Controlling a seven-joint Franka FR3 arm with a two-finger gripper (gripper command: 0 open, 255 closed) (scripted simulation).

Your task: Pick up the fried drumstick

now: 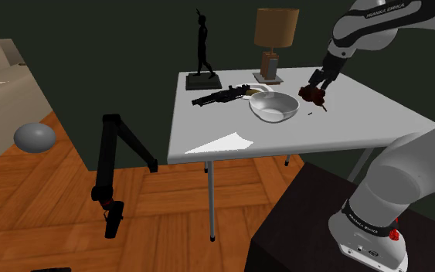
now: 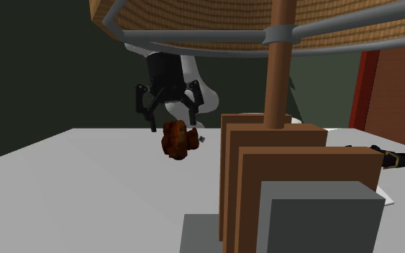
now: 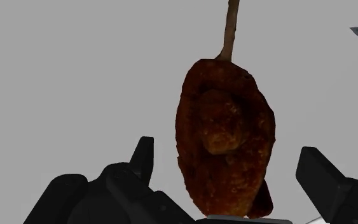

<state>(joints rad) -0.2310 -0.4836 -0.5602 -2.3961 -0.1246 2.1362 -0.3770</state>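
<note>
Second exterior view, centre-left of frame: gripper (image 2: 174, 126) spread, straddling drumstick (image 2: 177, 141) on table (image 2: 64, 187), not clamped. Pre-grasp step; next probably lower slightly, then close on the meat.

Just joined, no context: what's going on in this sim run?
The white Franka arm is set up to grab the fried drumstick on the white table. Its gripper hangs right over the meat. The black fingers are open on either side of it and not clasping it, so it is not picked up yet. A pale bowl sits close by on the table.
</note>
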